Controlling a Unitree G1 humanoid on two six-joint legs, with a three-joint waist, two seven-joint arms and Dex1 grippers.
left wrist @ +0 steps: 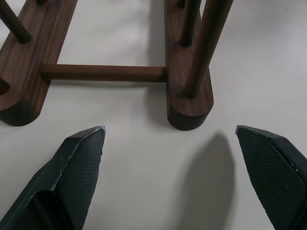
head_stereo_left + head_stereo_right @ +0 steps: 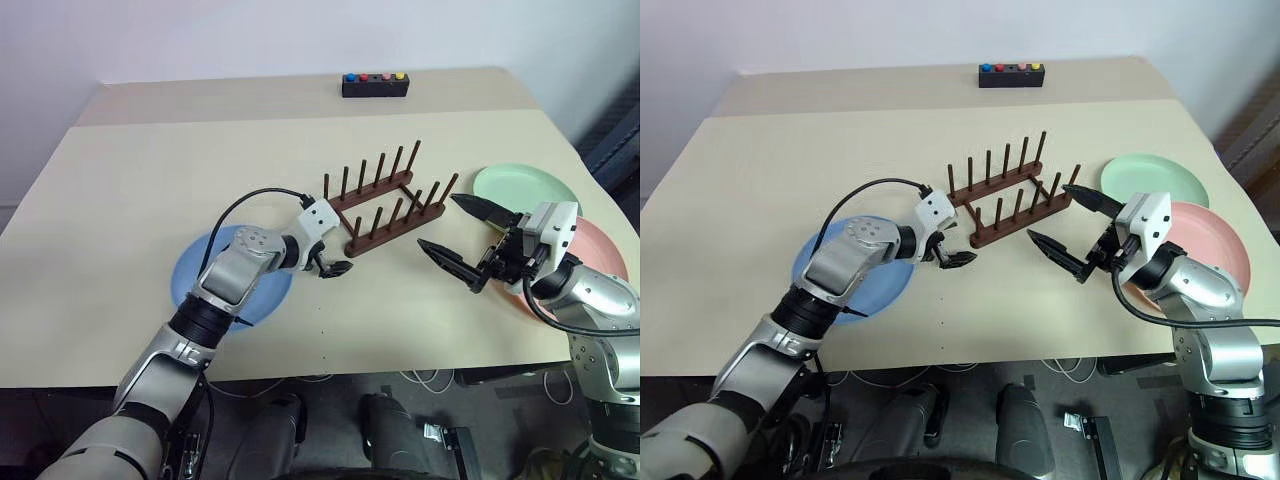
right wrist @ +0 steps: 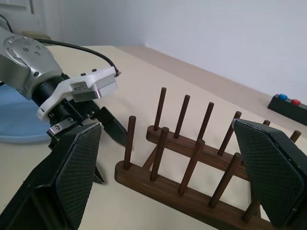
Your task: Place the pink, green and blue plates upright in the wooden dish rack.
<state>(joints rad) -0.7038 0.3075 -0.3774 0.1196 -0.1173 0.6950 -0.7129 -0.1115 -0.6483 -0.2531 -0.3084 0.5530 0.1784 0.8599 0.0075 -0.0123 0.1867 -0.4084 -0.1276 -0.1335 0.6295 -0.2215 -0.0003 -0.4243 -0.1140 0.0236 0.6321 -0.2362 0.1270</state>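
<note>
The wooden dish rack (image 2: 385, 203) stands empty at mid-table, its pegs upright. Flat on the table to its left lies the blue plate (image 2: 195, 280), partly under my left arm. The green plate (image 2: 527, 186) lies flat to the rack's right, and the pink plate (image 2: 603, 252) lies nearer, partly hidden by my right wrist. My left gripper (image 1: 169, 128) is open, low over the table just short of the rack's near-left end, holding nothing. Beside the rack's right end my right gripper (image 2: 438, 221) hovers open and empty, aimed toward the rack (image 3: 192, 158).
A small black box with coloured buttons (image 2: 375, 85) sits at the table's far edge. The table's front edge runs close below both arms. Bare tabletop stretches to the far left and between rack and box.
</note>
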